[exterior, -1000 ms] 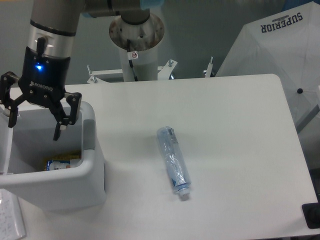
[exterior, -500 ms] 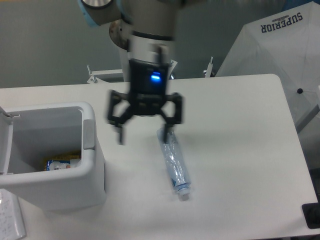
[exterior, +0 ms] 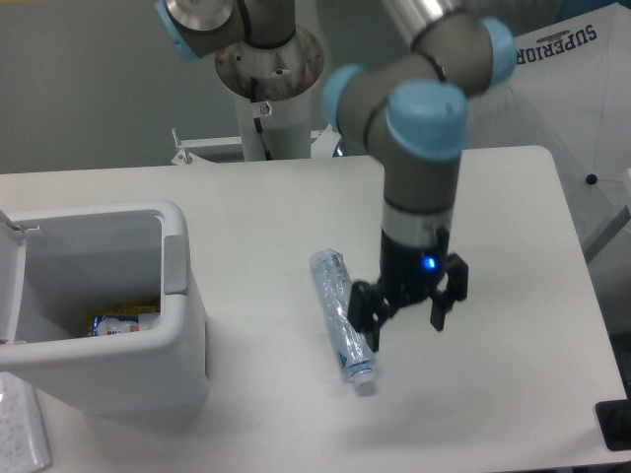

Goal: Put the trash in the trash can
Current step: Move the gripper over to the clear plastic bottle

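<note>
**Camera: gripper high beside bottle**

Camera view: gripper (exterior: 405, 322) hangs well above the table (exterior: 493, 217), fingers spread wide, holding nothing, just right of the bottle (exterior: 340, 315). Bottle lies flat mid-table, cap toward the near side. Bin (exterior: 108, 325) sits at left, lid open, a yellow-blue packet (exterior: 118, 322) inside.

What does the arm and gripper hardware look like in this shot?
The arm is built of silver-grey metal tube segments with light blue caps at the joints. The gripper is black, with two linkage-style fingers and a small blue light glowing on its body. No external cables are visible.
</note>
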